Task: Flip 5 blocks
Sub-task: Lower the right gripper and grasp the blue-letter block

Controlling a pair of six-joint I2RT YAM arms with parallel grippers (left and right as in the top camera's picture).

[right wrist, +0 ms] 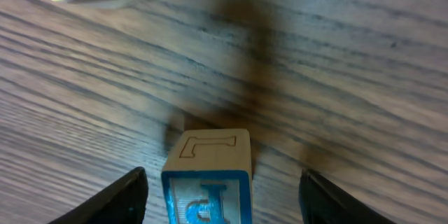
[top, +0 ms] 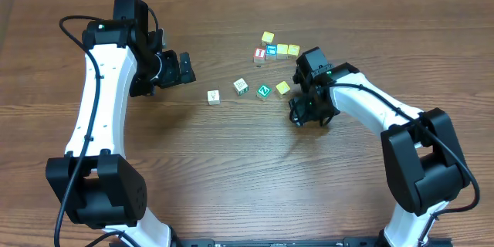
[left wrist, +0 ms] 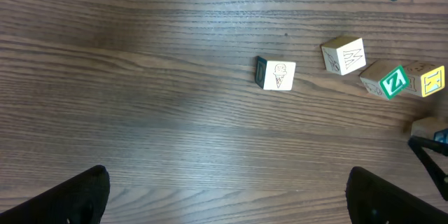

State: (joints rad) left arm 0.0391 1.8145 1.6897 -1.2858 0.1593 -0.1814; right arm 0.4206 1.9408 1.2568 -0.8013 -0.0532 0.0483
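Between the fingers of the right claw (right wrist: 222, 199) stands a teal-faced block (right wrist: 208, 175), upright on the desk (right wrist: 336, 56), one side face showing an outlined L. That claw is half-wide, with one finger on either side and a gap to the block on both, so nothing is gripped. Just ahead of it and off to one side lies the pale yellow block (top: 282, 87). Beyond that, running towards the left claw (top: 185, 68), come the green Z block (top: 264, 91), the near whitish block (top: 241, 86) and the far whitish block (top: 213, 96). The left claw hangs wide and empty, near the far whitish block. Further ahead of the right claw sits a cluster of other cubes (top: 276, 49). Which blocks are already flipped cannot be read from their faces. By my judgement the teal-faced block is the flip in hand and is not yet turned, and how many flips remain is uncertain.
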